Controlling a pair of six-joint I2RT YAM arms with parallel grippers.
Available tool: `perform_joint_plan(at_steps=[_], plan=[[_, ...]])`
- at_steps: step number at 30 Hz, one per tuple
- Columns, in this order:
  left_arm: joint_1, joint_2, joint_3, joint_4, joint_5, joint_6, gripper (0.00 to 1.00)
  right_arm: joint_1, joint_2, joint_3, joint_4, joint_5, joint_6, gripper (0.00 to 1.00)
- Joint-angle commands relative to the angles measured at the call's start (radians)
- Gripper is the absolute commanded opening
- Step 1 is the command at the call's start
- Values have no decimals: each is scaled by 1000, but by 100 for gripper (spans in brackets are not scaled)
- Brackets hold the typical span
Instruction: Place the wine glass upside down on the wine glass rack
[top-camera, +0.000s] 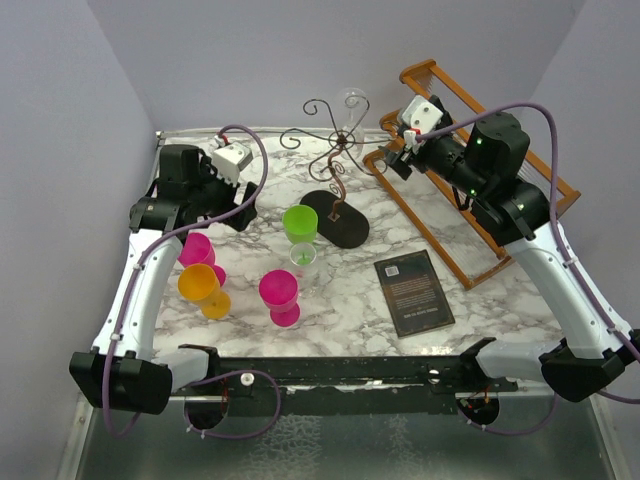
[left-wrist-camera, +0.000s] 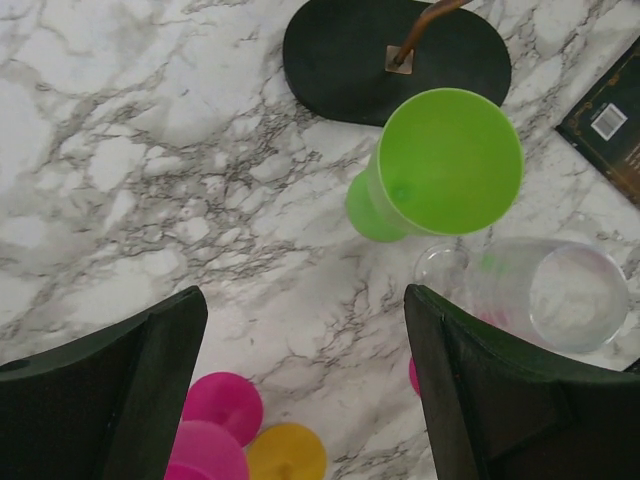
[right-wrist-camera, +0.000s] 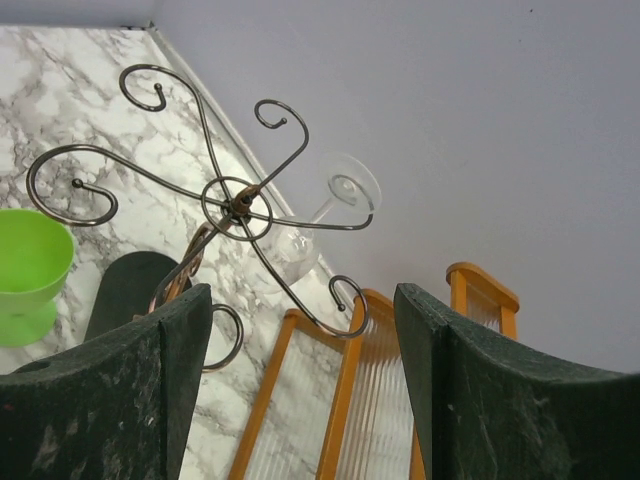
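Note:
The wine glass rack (top-camera: 335, 152) is a dark wire tree with curled arms on a black oval base (top-camera: 337, 220). A clear wine glass (top-camera: 349, 108) hangs upside down from one of its back arms, foot up and bowl down. The right wrist view shows that glass (right-wrist-camera: 294, 252) behind the rack's hub (right-wrist-camera: 237, 205). My right gripper (top-camera: 396, 160) is just right of the rack at arm height, open and empty (right-wrist-camera: 300, 390). My left gripper (top-camera: 240, 212) hovers well above the table's left side, open with nothing between its fingers (left-wrist-camera: 305, 390).
Standing on the marble are a green glass (top-camera: 299, 222), a clear glass (top-camera: 305, 262), two pink glasses (top-camera: 280, 295) (top-camera: 197, 250) and an orange one (top-camera: 200, 285). A dark book (top-camera: 413, 290) lies at front right. A wooden slatted dish rack (top-camera: 470, 205) fills the right side.

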Motion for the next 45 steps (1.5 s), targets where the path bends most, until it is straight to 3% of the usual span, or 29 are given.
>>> perform_joint_plan(at_steps=[1,8,15,20,27,36,40,45], plan=[[-33,48,-30,172,82,-186,81,-35,-41,14,-13,-95,64,73],[-143,91,-110,346,13,-305,79,-70,-48,15,-8,-114,84,74],[-200,142,-165,409,-102,-289,65,-86,-58,7,-12,-135,90,74],[-204,154,-190,431,-138,-255,56,-90,-63,3,-11,-135,90,75],[-203,147,-210,428,-160,-194,35,-94,-68,0,-17,-139,93,76],[-194,128,-224,399,-175,-155,18,-95,-67,-1,-18,-146,97,79],[-170,119,-218,377,-174,-152,2,-95,-68,-5,-17,-145,93,79],[-121,75,-203,371,-224,-114,0,-95,-61,-5,-9,-94,95,80]])
